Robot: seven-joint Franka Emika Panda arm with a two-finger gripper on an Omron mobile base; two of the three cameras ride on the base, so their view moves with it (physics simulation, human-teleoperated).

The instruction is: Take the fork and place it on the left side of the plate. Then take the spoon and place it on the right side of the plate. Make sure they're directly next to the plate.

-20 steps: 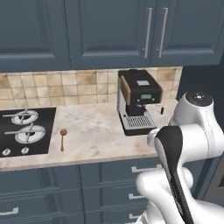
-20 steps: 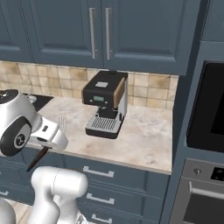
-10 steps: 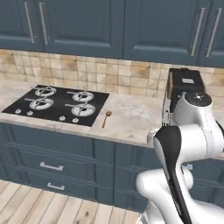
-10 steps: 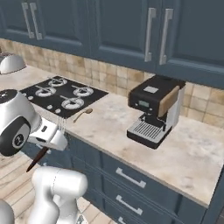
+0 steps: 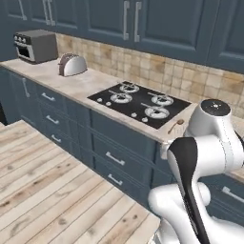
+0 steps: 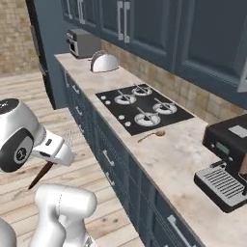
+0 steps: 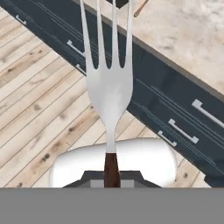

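Observation:
My gripper [image 6: 56,155] is shut on the fork [image 7: 109,85] and holds it off the counter, over the wooden floor in front of the drawers. The hand view looks along the fork, from the dark reddish-brown handle between the fingers up to the silver tines. From the right base camera the fork handle [image 6: 40,174] slants down and left below the hand. The wooden spoon [image 5: 175,126] [image 6: 150,135] lies on the counter just right of the cooktop. The plate is out of view.
A black cooktop [image 5: 139,101] [image 6: 144,107] is set into the marble counter [image 6: 183,159]. A silver toaster [image 5: 72,65] and a small oven [image 5: 35,45] stand at the far left. A coffee machine [image 6: 229,164] sits at the right. Drawer fronts [image 5: 114,159] run below; wooden floor [image 5: 43,190] lies open.
The whole picture has shifted as the base drove: the coffee machine left the left base view, and the toaster, small oven and floor came in. The fork stays in the gripper.

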